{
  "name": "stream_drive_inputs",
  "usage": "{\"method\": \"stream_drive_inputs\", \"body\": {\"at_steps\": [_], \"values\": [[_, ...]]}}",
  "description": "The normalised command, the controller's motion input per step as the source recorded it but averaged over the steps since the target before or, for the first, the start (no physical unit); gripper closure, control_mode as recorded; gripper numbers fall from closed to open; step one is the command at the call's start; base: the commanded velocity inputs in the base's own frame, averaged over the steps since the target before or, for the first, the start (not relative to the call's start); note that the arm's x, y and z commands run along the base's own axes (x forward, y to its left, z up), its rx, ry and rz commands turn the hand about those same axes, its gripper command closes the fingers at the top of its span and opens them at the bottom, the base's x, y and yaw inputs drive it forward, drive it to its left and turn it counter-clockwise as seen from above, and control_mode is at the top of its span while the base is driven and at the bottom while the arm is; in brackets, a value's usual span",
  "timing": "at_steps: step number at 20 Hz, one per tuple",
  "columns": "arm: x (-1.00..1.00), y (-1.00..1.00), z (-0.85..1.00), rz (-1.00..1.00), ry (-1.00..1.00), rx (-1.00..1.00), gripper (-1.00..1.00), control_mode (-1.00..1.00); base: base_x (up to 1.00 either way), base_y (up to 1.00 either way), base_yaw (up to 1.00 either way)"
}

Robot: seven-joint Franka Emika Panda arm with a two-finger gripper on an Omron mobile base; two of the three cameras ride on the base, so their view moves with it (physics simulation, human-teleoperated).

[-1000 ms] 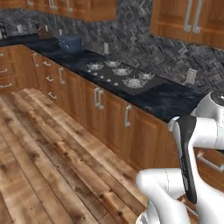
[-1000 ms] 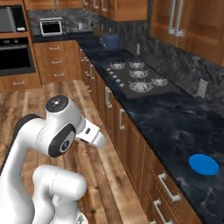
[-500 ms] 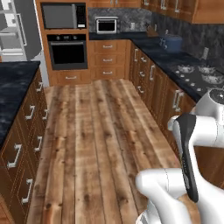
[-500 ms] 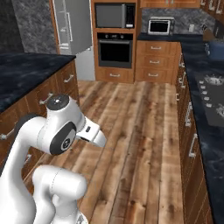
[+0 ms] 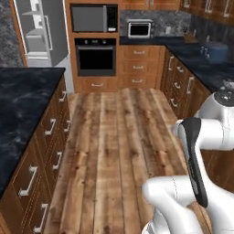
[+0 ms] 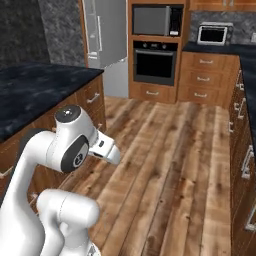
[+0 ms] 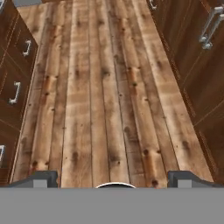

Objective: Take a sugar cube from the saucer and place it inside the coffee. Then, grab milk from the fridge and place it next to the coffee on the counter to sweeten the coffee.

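My gripper (image 7: 114, 179) points down at the wooden floor. Its two dark fingertips (image 7: 41, 178) stand far apart at the bottom of the hand view, open with nothing between them. The fridge (image 5: 40, 32) is tall and light grey and stands at the far left end of the room, with grey shelves showing inside; from the other side the fridge (image 6: 102, 32) stands beside the oven column. The counter (image 5: 201, 68) runs along the right, black over wooden drawers. The sugar cube, saucer, coffee and milk are out of view.
A black-topped island (image 5: 23, 105) with drawers lines the left side, and an open lane of wood floor (image 5: 114, 132) runs between it and the counter. A built-in oven (image 5: 95, 57) under a microwave stands at the far wall. A blue pot (image 5: 217, 51) sits on the counter.
The whole picture has swung: the base has turned from the counter with the hob to face down the aisle toward the fridge and oven. The arm keeps the same pose, gripper still open.
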Motion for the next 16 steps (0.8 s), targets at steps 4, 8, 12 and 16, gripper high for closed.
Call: {"method": "stream_drive_inputs", "body": {"at_steps": [4, 8, 12, 16], "values": [[0.00, 0.00, 0.00, 0.00, 0.00, 0.00, -1.00, 1.00, -0.38, 1.00, 0.53], [0.00, 0.00, 0.00, 0.00, 0.00, 0.00, -1.00, 1.00, -0.27, 1.00, 0.69], [0.00, 0.00, 0.00, 0.00, 0.00, 0.00, -1.00, 1.00, 0.00, 0.97, 0.71], [0.00, 0.00, 0.00, 0.00, 0.00, 0.00, -1.00, 1.00, 0.07, 0.85, 0.69]]}}
